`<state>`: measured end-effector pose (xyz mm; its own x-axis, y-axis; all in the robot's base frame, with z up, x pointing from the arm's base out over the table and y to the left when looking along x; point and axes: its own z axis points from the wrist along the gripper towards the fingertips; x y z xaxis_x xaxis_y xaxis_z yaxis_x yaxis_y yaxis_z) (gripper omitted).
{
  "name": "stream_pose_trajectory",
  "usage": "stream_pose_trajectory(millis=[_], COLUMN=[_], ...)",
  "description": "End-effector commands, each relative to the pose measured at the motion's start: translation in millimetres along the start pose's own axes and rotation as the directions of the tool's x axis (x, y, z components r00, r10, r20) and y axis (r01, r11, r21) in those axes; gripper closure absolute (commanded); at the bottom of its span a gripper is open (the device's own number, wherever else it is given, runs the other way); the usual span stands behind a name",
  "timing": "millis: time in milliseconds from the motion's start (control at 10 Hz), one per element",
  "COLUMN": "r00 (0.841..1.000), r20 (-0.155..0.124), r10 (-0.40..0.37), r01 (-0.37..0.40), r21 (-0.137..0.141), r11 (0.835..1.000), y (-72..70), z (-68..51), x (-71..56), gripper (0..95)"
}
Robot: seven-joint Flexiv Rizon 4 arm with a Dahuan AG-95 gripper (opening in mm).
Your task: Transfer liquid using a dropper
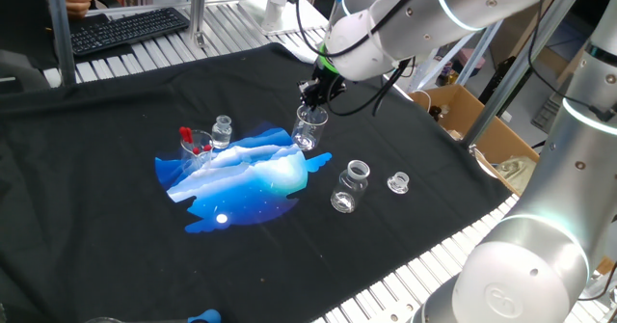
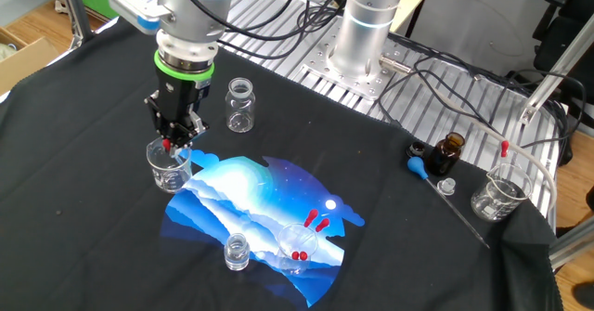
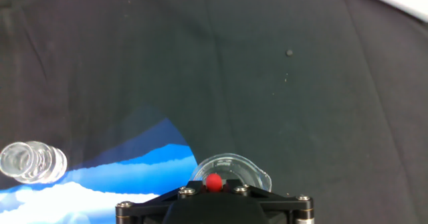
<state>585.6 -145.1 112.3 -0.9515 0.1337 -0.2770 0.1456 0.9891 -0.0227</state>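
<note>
Gripper (image 2: 174,136) pinches the dropper (image 2: 168,145) above a beaker (image 2: 170,170).

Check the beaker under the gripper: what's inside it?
The gripper is shut on the dropper, red bulb up, right above the beaker. The fingers and the glass hide the dropper's tube; I cannot tell whether the beaker holds liquid.

No legible text, label, brand, number or sign appears in any of the three views. The brown bottle (image 2: 449,152), well away from the gripper (image 2: 174,133), bears no readable label; the keyboard (image 1: 125,29) keys are too small to read.
</note>
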Motion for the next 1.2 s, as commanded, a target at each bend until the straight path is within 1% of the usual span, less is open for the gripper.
stream_pose_trajectory(millis=[100, 700, 1000, 1100, 1200], r00=[1.000, 1.000, 1.000, 1.000, 1.000], r20=[0.005, 0.004, 0.002, 0.000, -0.004], r10=[0.003, -0.003, 0.017, 0.023, 0.025], r01=[-0.003, 0.003, -0.017, -0.023, -0.025], r21=[-0.001, -0.004, -0.006, -0.006, -0.006], r11=[1.000, 1.000, 1.000, 1.000, 1.000], y=[-0.6, -1.9, -1.9, -1.9, -1.8], z=[3.1, 7.5, 7.5, 7.5, 7.5], x=[0.0, 4.3, 4.3, 4.3, 4.3], gripper=[95.0, 95.0, 95.0, 76.0, 76.0])
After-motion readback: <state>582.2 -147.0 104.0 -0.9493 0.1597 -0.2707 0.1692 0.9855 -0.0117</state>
